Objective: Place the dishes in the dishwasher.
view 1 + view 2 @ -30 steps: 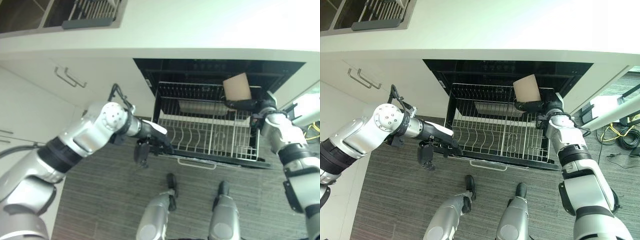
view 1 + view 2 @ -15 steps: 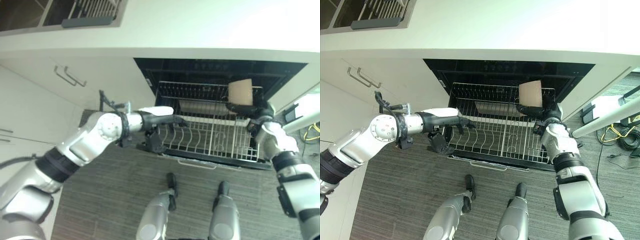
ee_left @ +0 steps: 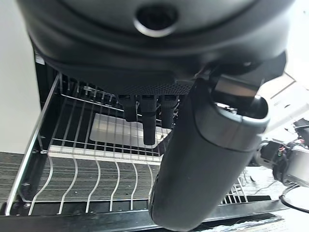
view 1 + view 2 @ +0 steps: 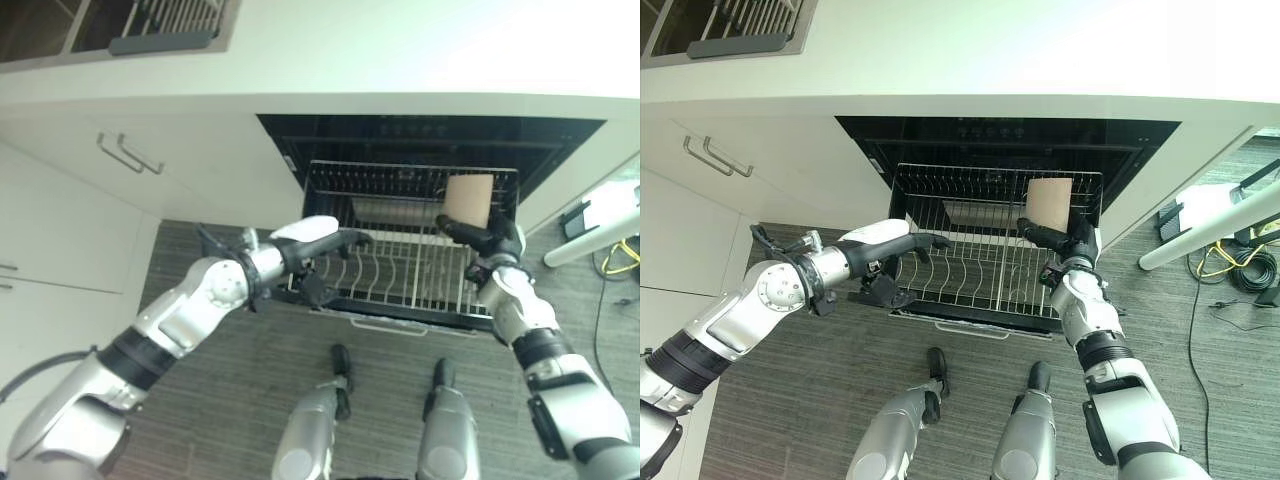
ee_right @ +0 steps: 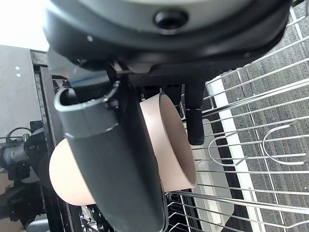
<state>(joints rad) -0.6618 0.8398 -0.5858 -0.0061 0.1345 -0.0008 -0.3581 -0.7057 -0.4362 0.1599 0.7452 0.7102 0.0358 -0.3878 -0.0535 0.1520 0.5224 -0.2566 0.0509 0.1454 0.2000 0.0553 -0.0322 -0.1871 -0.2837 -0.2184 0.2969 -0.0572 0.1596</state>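
Note:
A tan cup (image 4: 468, 196) hangs on its side above the back right of the pulled-out wire rack (image 4: 396, 282) of the dishwasher. My right hand (image 4: 482, 238) is shut on it, with the thumb (image 5: 115, 170) across the cup (image 5: 166, 141) and the fingers behind it. My left hand (image 4: 333, 241) reaches over the rack's front left corner, open and holding nothing; its fingers (image 3: 149, 122) point over the wires. A pale flat rectangular thing (image 3: 123, 131) lies at the back of the rack.
The dark dishwasher opening (image 4: 430, 136) sits under a white counter (image 4: 400, 50). White cabinets with bar handles (image 4: 126, 152) stand to the left, with a sink (image 4: 160, 25) above them. A white pole (image 4: 1200, 232) and cables (image 4: 1240, 268) are on the floor at right.
My left hand has stretched out over the rack's left side. My right hand has carried the cup a little lower and nearer over the rack.

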